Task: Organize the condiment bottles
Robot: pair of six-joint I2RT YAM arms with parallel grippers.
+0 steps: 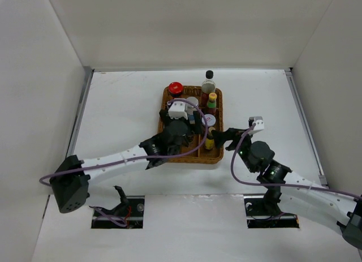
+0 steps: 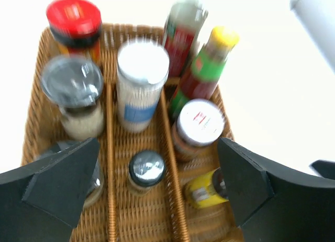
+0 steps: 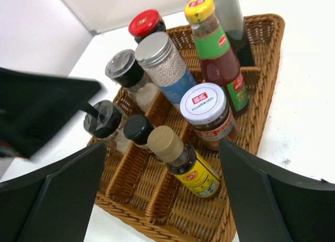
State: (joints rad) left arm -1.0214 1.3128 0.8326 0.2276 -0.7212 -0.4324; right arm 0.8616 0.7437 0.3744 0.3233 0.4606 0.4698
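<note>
right wrist: tan-capped bottle (image 3: 184, 164) before right tool (image 3: 162, 145).

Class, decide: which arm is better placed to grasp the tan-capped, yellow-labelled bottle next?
Right, probably. The right tool is open and frames the tan-capped bottle between its fingers. The left tool, also open, is centred over the middle compartment; that bottle lies off beside one finger.

The condiment bottles (image 3: 207, 114) packed the wicker tray (image 3: 172, 215); free room lay only at its near lane ends and over the bench (image 1: 121, 103) alongside.
</note>
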